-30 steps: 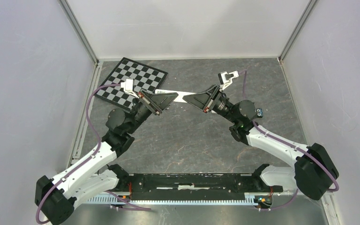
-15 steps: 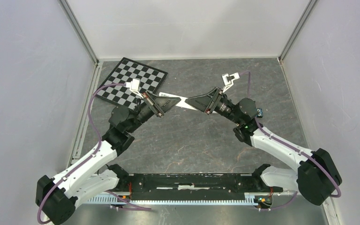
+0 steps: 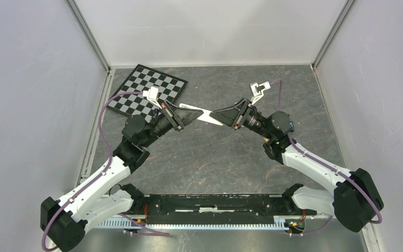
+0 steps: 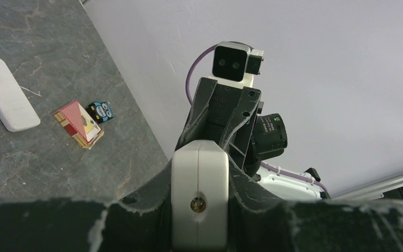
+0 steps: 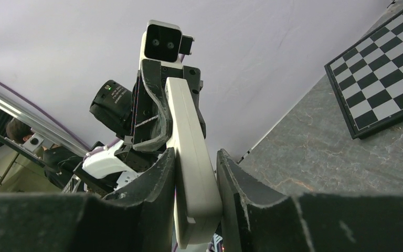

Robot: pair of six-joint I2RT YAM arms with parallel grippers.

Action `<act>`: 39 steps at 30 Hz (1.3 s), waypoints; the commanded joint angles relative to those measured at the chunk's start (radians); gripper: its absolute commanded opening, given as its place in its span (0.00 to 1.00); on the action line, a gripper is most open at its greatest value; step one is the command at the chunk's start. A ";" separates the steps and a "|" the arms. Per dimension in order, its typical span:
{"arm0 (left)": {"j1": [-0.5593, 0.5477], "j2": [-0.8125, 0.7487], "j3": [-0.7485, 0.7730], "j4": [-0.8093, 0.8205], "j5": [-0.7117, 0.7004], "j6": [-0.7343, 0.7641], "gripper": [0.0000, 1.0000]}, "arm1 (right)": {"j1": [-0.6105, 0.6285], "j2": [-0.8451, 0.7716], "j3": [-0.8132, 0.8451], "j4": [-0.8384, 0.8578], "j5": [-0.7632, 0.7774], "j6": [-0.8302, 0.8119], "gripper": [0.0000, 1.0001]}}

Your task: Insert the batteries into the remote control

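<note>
Basically a hold or regrip step. The remote (image 3: 203, 112) hangs above the table (image 3: 215, 163), clamped at one end by the left claw (image 3: 185, 113) and at the other by the right claw (image 3: 225, 115). Both are closed on it. No batteries show in any view. A white flat piece (image 4: 5, 94) lies on the table. Next, probably: one claw lets go and fetches a battery while the other holds the remote steady, back side reachable.
</note>
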 commanded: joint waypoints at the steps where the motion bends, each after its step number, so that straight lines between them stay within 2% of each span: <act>1: 0.012 -0.034 0.080 0.071 0.019 -0.032 0.02 | -0.024 0.003 -0.050 -0.071 -0.023 -0.106 0.29; 5: 0.013 -0.035 0.112 -0.039 -0.007 0.001 0.02 | -0.024 -0.002 -0.039 -0.161 0.019 -0.152 0.35; 11: 0.017 -0.028 0.117 -0.071 -0.020 0.006 0.02 | -0.024 0.006 -0.019 -0.260 0.060 -0.174 0.48; 15: 0.021 -0.022 0.113 -0.076 -0.024 0.003 0.02 | -0.024 0.009 -0.017 -0.263 0.057 -0.169 0.51; 21: 0.023 -0.006 0.104 -0.113 -0.043 0.029 0.02 | -0.024 0.029 -0.012 -0.210 0.016 -0.109 0.64; 27: 0.024 0.010 0.082 -0.172 -0.103 0.084 0.02 | -0.024 0.042 0.021 -0.290 -0.010 -0.083 0.68; 32: 0.024 0.034 0.067 -0.178 -0.140 0.115 0.02 | -0.024 0.034 -0.003 -0.285 -0.028 -0.039 0.76; 39: 0.028 0.059 0.066 -0.209 -0.147 0.163 0.02 | -0.032 0.049 -0.047 -0.243 0.002 -0.027 0.75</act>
